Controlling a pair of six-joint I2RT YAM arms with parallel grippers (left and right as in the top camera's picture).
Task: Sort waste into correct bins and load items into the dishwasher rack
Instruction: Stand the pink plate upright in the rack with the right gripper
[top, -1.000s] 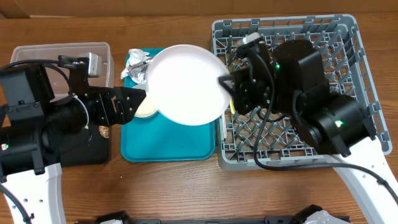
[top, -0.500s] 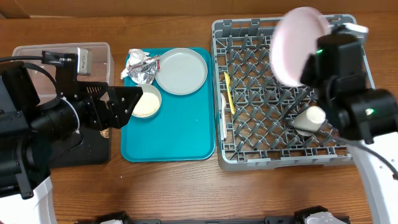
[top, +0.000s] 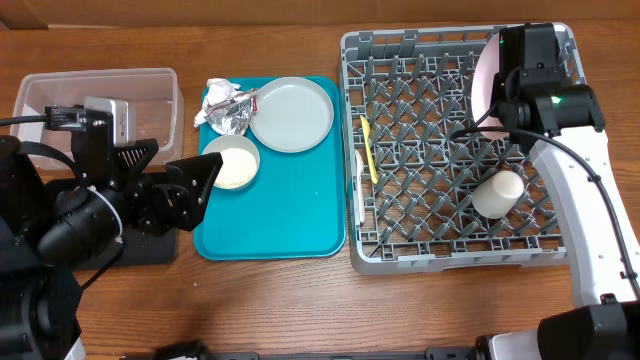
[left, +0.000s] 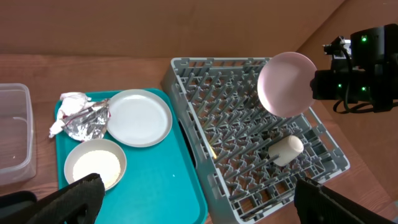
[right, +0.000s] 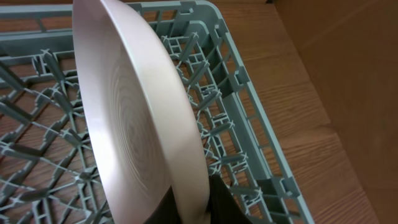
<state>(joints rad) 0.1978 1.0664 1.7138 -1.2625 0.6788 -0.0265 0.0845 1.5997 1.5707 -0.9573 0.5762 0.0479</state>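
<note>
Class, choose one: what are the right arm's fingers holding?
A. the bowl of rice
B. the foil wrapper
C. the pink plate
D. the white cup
C: the right arm's fingers pinch the rim of the pink plate, on edge at the rack; the cup lies in the rack, the wrapper and bowl on the teal tray.

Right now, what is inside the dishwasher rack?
In the dishwasher rack: a white cup on its side, a yellow utensil, a white utensil by the left wall, and the pink plate on edge, gripped by the right gripper. The right arm covers the far-right corner.
</note>
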